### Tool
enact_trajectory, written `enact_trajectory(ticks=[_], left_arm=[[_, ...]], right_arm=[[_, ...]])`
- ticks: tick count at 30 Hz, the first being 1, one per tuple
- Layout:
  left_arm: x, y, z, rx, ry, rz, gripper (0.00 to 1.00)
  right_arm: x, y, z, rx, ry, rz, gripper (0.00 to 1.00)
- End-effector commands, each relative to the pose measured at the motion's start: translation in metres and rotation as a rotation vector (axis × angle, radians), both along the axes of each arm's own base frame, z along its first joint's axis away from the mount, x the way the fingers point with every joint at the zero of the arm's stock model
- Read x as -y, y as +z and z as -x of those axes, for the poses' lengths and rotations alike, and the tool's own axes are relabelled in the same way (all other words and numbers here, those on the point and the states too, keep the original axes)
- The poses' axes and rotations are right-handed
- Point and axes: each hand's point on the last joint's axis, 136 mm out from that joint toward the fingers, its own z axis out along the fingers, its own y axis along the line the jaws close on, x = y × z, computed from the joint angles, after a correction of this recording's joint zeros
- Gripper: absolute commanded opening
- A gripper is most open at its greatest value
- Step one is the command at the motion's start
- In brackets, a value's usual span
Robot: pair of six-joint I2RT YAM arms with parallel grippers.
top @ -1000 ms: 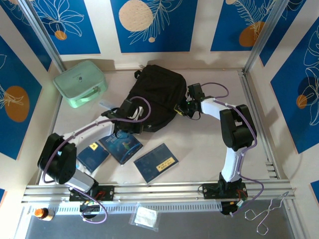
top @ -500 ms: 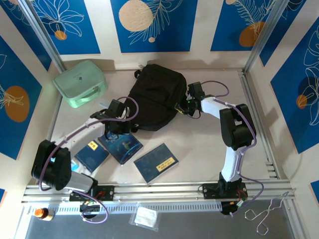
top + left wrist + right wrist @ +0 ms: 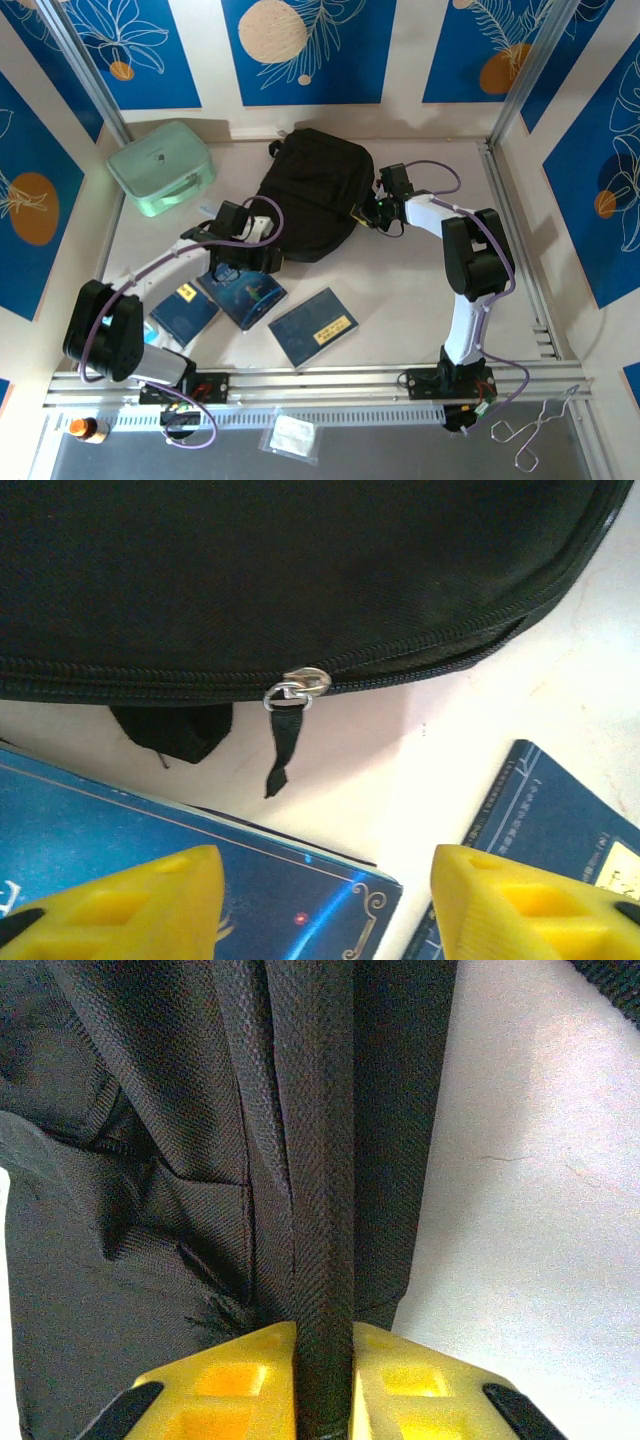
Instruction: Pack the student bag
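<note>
Blue books [image 3: 243,290] lie flat on the counter [image 3: 400,290], just on the near side of the student bag [image 3: 315,190]. Above them, at the bag's near-left edge, the left hand [image 3: 325,885] hangs with its yellow fingers [image 3: 150,900] apart and nothing between them. It faces the bag's partly open zip, whose metal pull [image 3: 297,688] dangles a short black tab. At the bag's right side the right hand [image 3: 322,1360] is clamped on the student bag by a black webbing strap [image 3: 318,1160]. The bag lies slumped at the middle of the counter's far part. Left of the bag and apart from it sits a mint-green case [image 3: 160,168].
</note>
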Motion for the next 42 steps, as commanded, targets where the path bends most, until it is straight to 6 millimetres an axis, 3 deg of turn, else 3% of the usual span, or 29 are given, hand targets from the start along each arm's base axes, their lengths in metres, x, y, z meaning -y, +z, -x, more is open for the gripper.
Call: enact_trajectory(ticks=[1,4,7,12,18,27,30,38,42], left_arm=[[-0.005,0.002,-0.018,0.011,0.051,-0.014,0.59],[0.009,-0.001,-0.022,-0.012,0.032,0.057,0.57],[0.018,-0.007,-0.026,-0.033,0.035,0.102,0.49],[0.020,-0.015,-0.036,-0.016,0.065,0.110,0.39],[0.021,-0.034,-0.041,-0.030,0.074,0.096,0.35],[0.022,-0.031,-0.048,0.015,0.061,0.102,0.24],[0.018,-0.033,-0.048,0.029,0.064,0.077,0.23],[0.014,-0.037,-0.034,0.097,-0.032,0.040,0.34],[0.017,-0.038,-0.040,0.128,-0.051,0.033,0.36]], right_arm=[[-0.002,0.006,0.002,0.015,0.022,-0.016,0.18],[-0.002,0.005,0.001,0.013,0.020,-0.015,0.18],[-0.001,0.006,0.000,0.016,0.018,-0.016,0.18],[-0.002,0.008,0.000,0.017,0.019,-0.018,0.18],[-0.001,0.008,0.000,0.018,0.018,-0.015,0.18],[0.000,0.006,-0.002,0.017,0.012,-0.011,0.18],[0.002,0.006,-0.003,0.016,0.007,-0.015,0.18],[0.002,0.008,-0.003,0.021,0.005,-0.018,0.18],[0.002,0.007,-0.003,0.020,0.006,-0.024,0.18]])
